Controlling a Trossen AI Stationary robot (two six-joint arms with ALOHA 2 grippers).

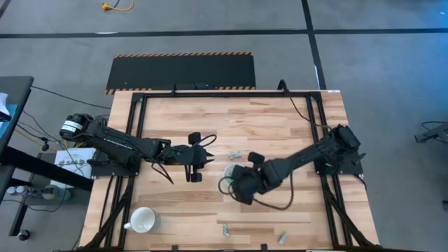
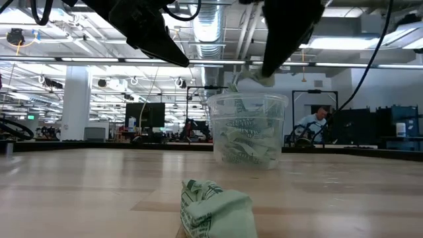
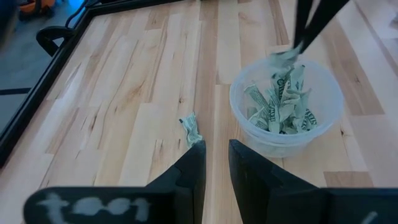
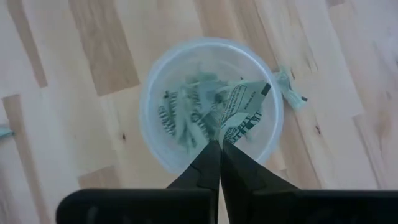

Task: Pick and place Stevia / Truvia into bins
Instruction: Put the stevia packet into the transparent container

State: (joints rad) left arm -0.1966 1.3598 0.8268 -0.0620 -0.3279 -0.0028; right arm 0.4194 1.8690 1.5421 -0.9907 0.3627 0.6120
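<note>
Clear cup sits right under the right gripper, clamped on a sachet; next it should let go. Left gripper idles nearby, slightly parted.

R hand pinches sachet over cup.

Two matte black jointed arms trail thin black cables and end in slim, tapering black jaws.
</note>
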